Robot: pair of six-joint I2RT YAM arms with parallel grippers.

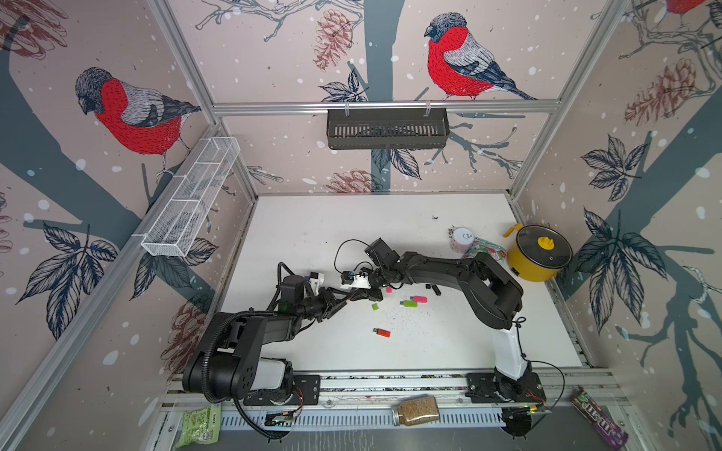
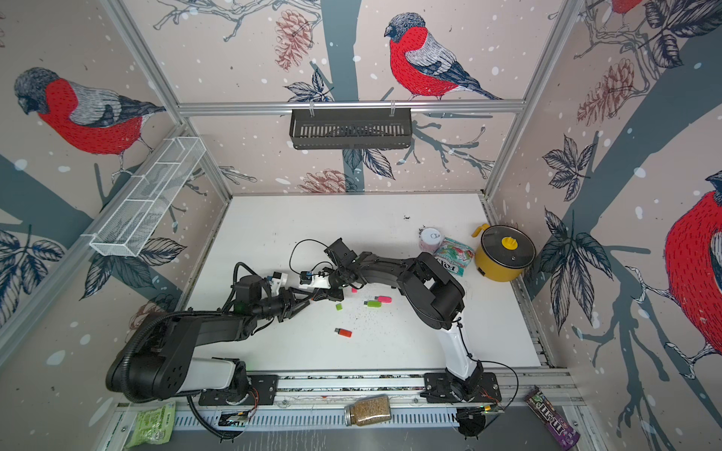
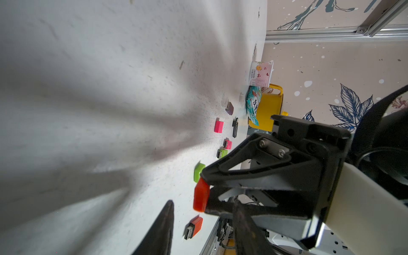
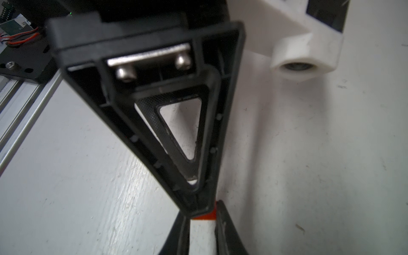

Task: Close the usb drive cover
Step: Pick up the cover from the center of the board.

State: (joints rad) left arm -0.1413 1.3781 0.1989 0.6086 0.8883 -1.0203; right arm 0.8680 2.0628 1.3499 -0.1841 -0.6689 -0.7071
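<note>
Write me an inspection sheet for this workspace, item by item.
Surface: white table, dark specks scattered by the drives.
Job's things: orange cap held in the right gripper; orange drive lying uncapped, plug bare.
Clutter: green drive, pink drive, green cap, pink cap, yellow pot, cup.
Grippers: right gripper shut on the orange cap; left gripper open, fingers either side of it.
Cables: thin black cable looping above the right wrist; corrugated hose along the left arm.
Surroundings: black basket and white wire basket on the walls; jar on the front rail.
</note>
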